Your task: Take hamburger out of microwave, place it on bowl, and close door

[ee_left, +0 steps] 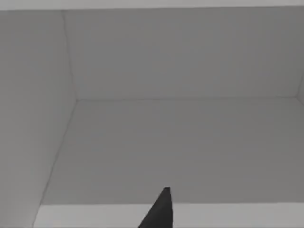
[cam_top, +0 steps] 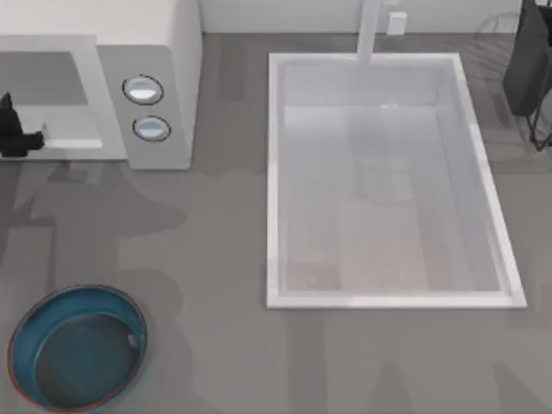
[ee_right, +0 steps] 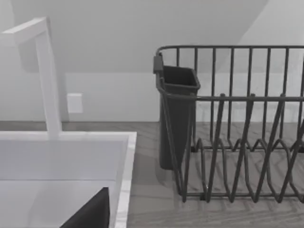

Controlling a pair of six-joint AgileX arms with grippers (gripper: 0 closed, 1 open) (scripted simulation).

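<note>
Grey table (cam_top: 216, 259), left tool (cam_top: 17, 129) inside microwave (cam_top: 155, 52)

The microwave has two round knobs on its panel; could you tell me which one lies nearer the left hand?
The front knob, nearer the bowl; the rear knob lies farther from the left hand at the microwave opening.

Soft, even light falls flat across the grey bench (cam_top: 224, 241), with no glare anywhere. Broad, faint shadows spread out below the microwave (cam_top: 164, 60) toward the bench's left edge. The bowl (cam_top: 52, 323) darkens inside. Everything looks slightly hazy.
</note>
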